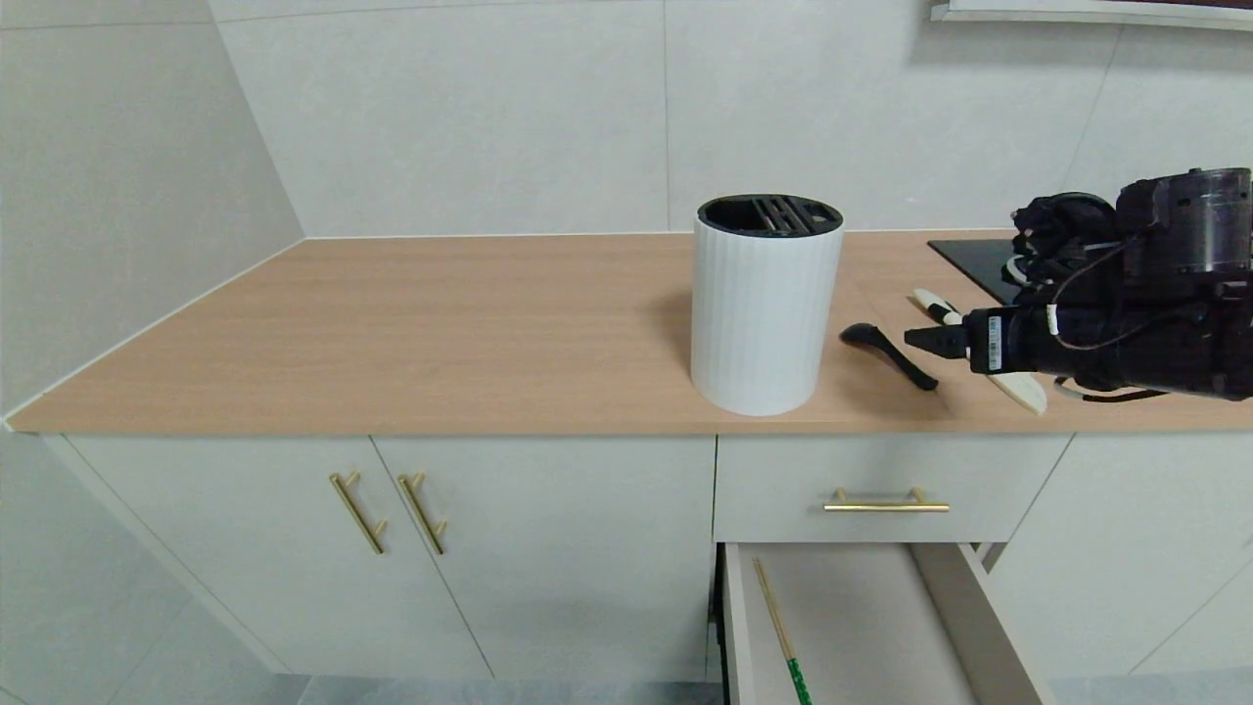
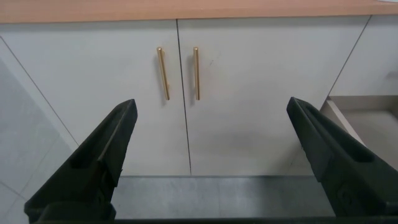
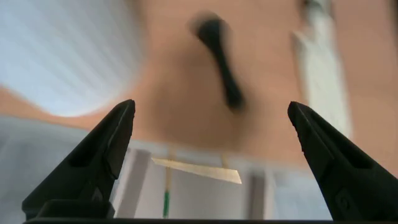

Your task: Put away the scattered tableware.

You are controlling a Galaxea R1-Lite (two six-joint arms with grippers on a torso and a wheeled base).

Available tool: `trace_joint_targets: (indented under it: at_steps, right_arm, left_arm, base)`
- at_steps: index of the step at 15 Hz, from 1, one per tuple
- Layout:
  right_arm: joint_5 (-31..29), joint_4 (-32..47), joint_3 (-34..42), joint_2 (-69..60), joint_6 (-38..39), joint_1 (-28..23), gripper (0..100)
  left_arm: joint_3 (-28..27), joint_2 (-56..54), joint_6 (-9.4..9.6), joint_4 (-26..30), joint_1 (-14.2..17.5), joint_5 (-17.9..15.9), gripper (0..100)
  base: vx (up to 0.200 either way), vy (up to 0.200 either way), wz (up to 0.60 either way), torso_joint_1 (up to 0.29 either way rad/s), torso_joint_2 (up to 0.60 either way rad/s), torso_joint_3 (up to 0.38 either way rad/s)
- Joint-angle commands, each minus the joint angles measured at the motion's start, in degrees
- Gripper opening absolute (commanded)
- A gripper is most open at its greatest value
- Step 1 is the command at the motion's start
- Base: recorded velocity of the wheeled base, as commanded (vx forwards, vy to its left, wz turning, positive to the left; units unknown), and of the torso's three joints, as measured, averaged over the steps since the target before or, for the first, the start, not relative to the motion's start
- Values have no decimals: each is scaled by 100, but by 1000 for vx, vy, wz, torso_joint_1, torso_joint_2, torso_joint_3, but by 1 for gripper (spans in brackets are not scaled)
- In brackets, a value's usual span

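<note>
A black spoon-like utensil (image 1: 886, 354) lies on the wooden counter, just right of a white ribbed utensil holder (image 1: 764, 313) with a black slotted top. A cream-white utensil (image 1: 1018, 389) lies farther right, partly hidden by my right arm. My right gripper (image 1: 925, 340) hovers low over the counter beside the black utensil. In the right wrist view that gripper (image 3: 209, 107) is open and holds nothing, with the black utensil (image 3: 217, 62), the white utensil (image 3: 320, 56) and the holder (image 3: 68, 50) beyond it. My left gripper (image 2: 211, 104) is open and faces the cabinet doors below the counter.
Below the counter's front edge a drawer (image 1: 940, 607) stands pulled out, with chopsticks (image 1: 780, 627) lying along one side. A closed drawer with a gold handle (image 1: 886, 505) sits above it. A black hob (image 1: 979, 259) lies at the back right. Two cabinet door handles (image 2: 179, 73) face the left gripper.
</note>
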Motion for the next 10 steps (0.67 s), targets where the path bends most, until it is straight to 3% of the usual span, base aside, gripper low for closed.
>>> trace_joint_targets:
  at_steps: [1,5,10]
  right_arm:
    - [501,-373,-38,476,-274,-324,100]
    - [1855,-997,235,766,-669,-587,100]
    - [1784,-1788,138,1355,-678,-684,100]
  left_arm:
    - [0,2,-5,-2,2,1,100]
    - [0,2,-5,-2,2,1,100]
    - [0,2,-5,-2,2,1,100]
  base:
    - [0,0,0,0,0,0]
    - [0,0,0,0,0,0]
    - [0,0,0,0,0,0]
